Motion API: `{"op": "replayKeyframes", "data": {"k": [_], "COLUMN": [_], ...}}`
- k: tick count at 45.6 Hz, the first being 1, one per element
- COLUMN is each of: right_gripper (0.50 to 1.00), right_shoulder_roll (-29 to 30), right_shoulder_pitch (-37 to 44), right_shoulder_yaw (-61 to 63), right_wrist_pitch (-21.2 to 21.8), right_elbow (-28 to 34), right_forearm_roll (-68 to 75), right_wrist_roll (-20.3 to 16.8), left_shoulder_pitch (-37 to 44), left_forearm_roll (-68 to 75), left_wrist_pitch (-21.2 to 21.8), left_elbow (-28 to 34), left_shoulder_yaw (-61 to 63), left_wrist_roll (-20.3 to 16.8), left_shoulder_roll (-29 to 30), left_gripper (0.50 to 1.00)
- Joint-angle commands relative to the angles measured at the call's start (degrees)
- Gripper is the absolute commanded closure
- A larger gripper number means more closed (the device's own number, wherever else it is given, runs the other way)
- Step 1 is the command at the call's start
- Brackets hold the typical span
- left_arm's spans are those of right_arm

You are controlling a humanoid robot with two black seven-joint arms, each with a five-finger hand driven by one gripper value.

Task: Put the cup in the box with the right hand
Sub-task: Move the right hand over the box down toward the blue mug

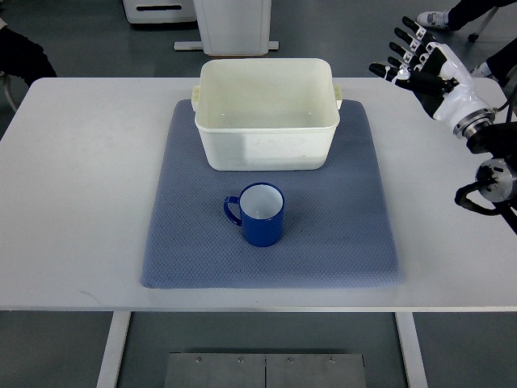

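Cup (261, 214): blue outside, white inside, upright on blue-grey mat (194, 210), handle pointing toward picture's left. Sits just in front of box (266, 137), on robot's side of it, apart from box wall, not touching. Nothing visible inside cup.

Box: cream-white, rectangular, open-topped, small lugs at both short ends. Stands on far half of mat, interior showing bare floor. Rear edge near mat's far border.

Mat: spread flat on white table (73, 186), roughly centred, edges slightly skewed.

Right hand (418, 58): white and black, raised over table's far right corner, well apart from cup and box. Fingers (404, 36) spread and extended, pointing toward upper left, grasping nothing. Forearm and dark wrist joints running off picture's right edge.

Left arm: nowhere in view.

Beyond table: grey floor, white pedestal base (234, 24) behind box, a person's shoe (435, 18) at top right near raised hand, dark shape at upper left edge, too cropped to identify. Below table's near edge: metal plate (265, 370) with small screws between table legs.
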Motion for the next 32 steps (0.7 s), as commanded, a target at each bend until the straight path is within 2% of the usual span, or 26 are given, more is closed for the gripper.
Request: {"op": "replayKeyframes", "data": {"k": [1,6,25,32], "right_gripper": [0.502,0.502,0.505,0.502], "right_shoulder_roll": [-0.1,-0.1,0.2,0.5], "right_shoulder_pitch": [0.1,0.1,-0.6,-0.5], "right_shoulder_yaw": [-0.1,-0.2,-3.6,-7.5], "right_wrist_pitch": [1.2,3.6,17.5,18.0], "right_elbow": [2.5,4.7,8.4,9.3], "right_forearm_roll": [-0.9,-3.2,-12.4,-15.3], "right_wrist_roll": [-0.1,-0.1,-0.1,-0.1], "left_shoulder_pitch": [0.0,0.0,0.0,0.0], "left_forearm_roll": [0.0,0.0,0.0,0.0], "left_wrist_pitch": [0.0,0.0,0.0,0.0], "left_elbow": [0.0,0.0,0.0,0.0], "left_shoulder_yaw": [0.0,0.0,0.0,0.0], "left_wrist_roll": [0.0,0.0,0.0,0.0], "left_shoulder_roll": [0.0,0.0,0.0,0.0], "left_gripper": [0.5,0.5,0.5,0.5]}}
